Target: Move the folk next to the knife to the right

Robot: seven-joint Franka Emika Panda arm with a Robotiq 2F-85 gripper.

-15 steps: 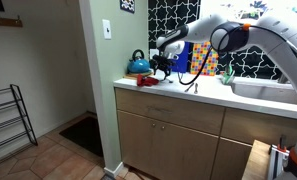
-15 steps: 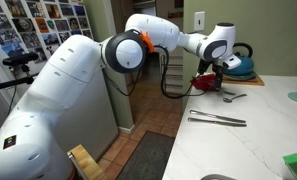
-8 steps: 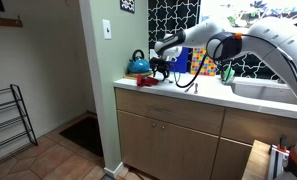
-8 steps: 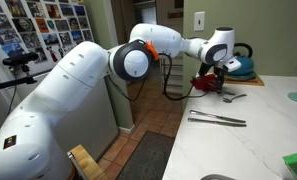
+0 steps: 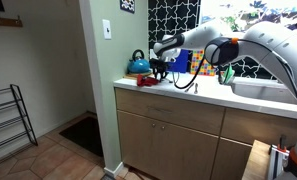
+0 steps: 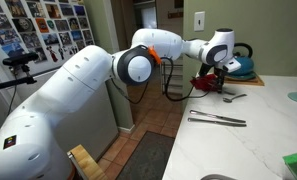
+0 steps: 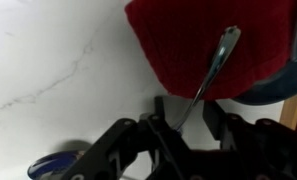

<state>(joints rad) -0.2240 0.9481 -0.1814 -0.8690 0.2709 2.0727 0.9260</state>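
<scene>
In the wrist view the fork [image 7: 216,65] is a thin grey metal strip. Its upper end rests on a red cloth [image 7: 213,45] and its lower end runs down between my gripper's [image 7: 190,112] two dark fingers. The fork lies close against one finger [image 7: 166,108], with a gap to the other finger, so the gripper is open around it. In both exterior views the gripper [image 6: 217,80] [image 5: 160,68] points down at the counter beside the blue kettle [image 6: 242,66]. Two long grey utensils [image 6: 216,119] lie side by side nearer the counter front. I cannot tell which is the knife.
The white counter [image 6: 258,140] ends at a front edge above wooden cabinets [image 5: 168,125]. The blue kettle [image 5: 139,64] stands near the wall corner. A sink [image 5: 263,90] lies further along the counter. A small blue rounded object [image 7: 53,165] sits near the gripper body.
The jaws have drawn in from wide open to stand closer on either side of the fork. The arm itself has moved lower above the red cloth.
</scene>
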